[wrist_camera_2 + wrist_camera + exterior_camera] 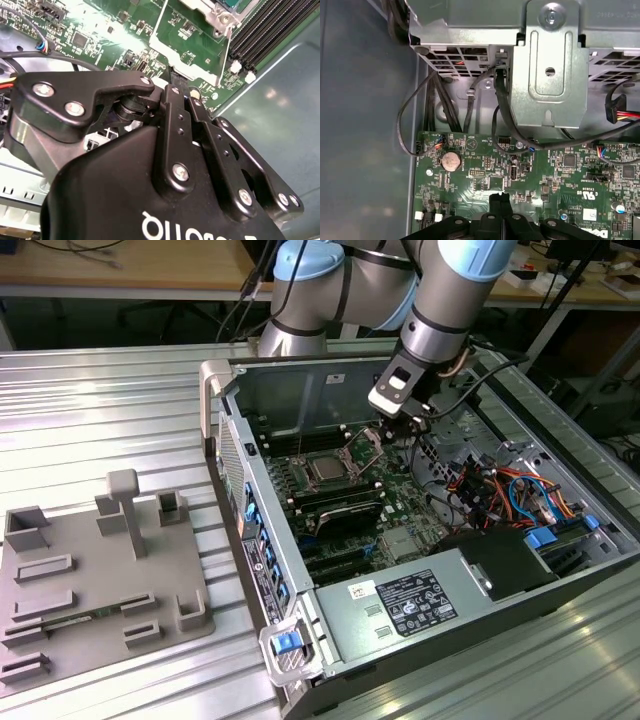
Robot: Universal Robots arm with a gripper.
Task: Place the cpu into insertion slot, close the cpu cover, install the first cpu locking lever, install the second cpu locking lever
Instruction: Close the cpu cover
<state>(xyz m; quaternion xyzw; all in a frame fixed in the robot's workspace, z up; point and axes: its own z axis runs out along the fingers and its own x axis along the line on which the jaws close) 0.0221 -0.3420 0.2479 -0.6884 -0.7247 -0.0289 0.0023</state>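
The open computer case lies on its side with the motherboard exposed. The gripper reaches in, its fingers drawn together; they hold nothing. The cpu cover stands open just beside the fingertips. The cpu sits in its socket beyond the cover, toward the exterior view's left.

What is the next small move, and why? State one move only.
Probably nudge the cpu cover down toward the socket. In the exterior view the cpu already sits in the socket while the cover stands open beside it. The gripper, shut, hangs close to the cover's edge.
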